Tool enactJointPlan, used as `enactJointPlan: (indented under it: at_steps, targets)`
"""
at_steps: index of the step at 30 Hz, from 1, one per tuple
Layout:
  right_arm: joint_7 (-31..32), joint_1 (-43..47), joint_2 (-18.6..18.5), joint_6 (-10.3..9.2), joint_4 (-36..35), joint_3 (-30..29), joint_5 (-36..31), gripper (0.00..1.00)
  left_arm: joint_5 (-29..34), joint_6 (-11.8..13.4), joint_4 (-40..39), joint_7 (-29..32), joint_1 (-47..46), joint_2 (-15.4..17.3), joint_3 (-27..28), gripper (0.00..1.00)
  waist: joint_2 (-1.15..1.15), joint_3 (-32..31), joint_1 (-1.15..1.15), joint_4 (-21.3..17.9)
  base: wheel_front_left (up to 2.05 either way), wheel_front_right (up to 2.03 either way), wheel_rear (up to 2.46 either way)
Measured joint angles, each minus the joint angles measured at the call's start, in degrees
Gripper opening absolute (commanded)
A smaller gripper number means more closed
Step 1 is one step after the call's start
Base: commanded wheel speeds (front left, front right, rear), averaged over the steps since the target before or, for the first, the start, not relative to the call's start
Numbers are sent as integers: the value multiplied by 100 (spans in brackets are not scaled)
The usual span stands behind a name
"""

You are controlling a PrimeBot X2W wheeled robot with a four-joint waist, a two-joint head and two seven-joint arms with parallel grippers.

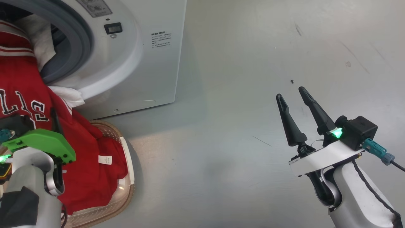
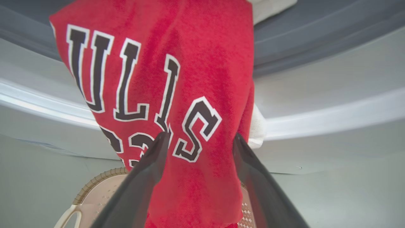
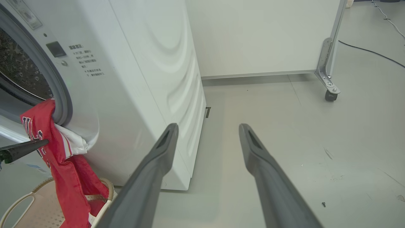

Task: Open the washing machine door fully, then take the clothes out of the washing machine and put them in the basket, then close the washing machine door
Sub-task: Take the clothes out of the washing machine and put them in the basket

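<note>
The washing machine [image 1: 142, 63] stands at the upper left with its grey gasket [image 1: 72, 34] exposed; its door is out of view. The clothes, a red jersey [image 1: 28, 82] with some white fabric [image 1: 68, 95], spill from the drum over the lip and down into the basket [image 1: 126, 152]. My left gripper [image 2: 200, 136] is open, its fingertips [image 2: 163, 137] against the hanging jersey [image 2: 177, 95], whose cloth spans the gap. One of its fingers [image 1: 56, 120] shows over the jersey. My right gripper [image 1: 291, 94] is open and empty above the floor, to the right of the machine [image 3: 126, 95].
A white panel on a metal leg with a caster [image 3: 330, 95] stands behind the machine. A black cable [image 3: 373, 53] runs across the grey floor at the far right. A small screw [image 1: 292, 81] lies on the floor near my right gripper.
</note>
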Motion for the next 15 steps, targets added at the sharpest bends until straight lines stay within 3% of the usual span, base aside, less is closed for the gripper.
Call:
enactJointPlan:
  at_steps: [15]
  targets:
    - [0, -80, 21, 0, 7, -89, 0, 100, -27, 51, 683, 307, -778, 94, 328, 100, 0, 180, 0, -269, 0, 0, 0]
